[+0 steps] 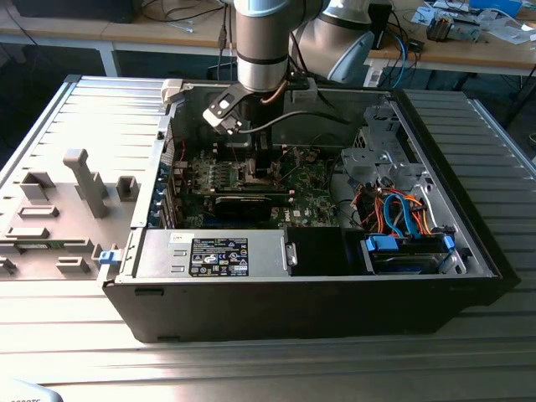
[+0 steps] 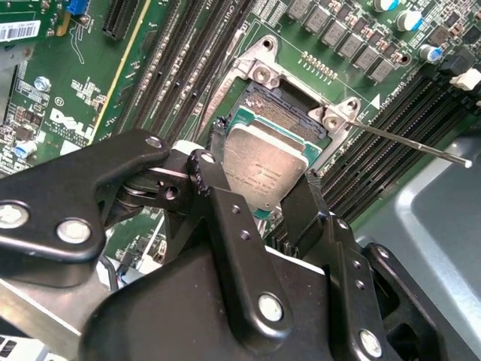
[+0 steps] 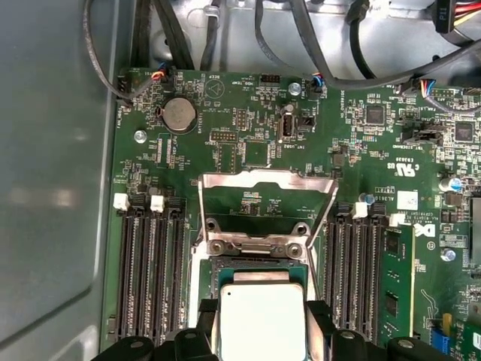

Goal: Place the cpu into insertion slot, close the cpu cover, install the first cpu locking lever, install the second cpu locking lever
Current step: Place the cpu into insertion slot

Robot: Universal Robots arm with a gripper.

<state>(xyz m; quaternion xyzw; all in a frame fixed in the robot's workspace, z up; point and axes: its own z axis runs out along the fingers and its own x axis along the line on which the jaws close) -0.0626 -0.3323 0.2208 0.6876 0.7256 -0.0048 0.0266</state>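
Starting at nine o'clock in the exterior view, the exterior view's left: passing a grey moulded panel (image 1: 75,193) lying flat beside the open computer case (image 1: 318,310). Moving to six o'clock inside the case: meeting the long power supply box (image 1: 268,251), wearing a black label with white print too small to make out. Reaching twelve o'clock: finding the arm (image 1: 260,42) hanging down into the case, with the gripper (image 1: 254,163) over the green motherboard (image 1: 310,180). Ending at three o'clock with blue and orange cables (image 1: 402,205).

Turning to both wrist views: clamping the cpu (image 2: 267,162) (image 3: 261,323) by two opposite edges, fingers (image 2: 222,203) pressed against it, holding it right over the insertion slot (image 2: 274,101). Noting, in the first wrist view, the cpu cover (image 3: 267,178) swung open, with green board showing through its window; in the second wrist view, a thin locking lever (image 2: 413,143) sticking out free. Spotting white lettering on the board and faint engraving on the cpu top, both left unread.
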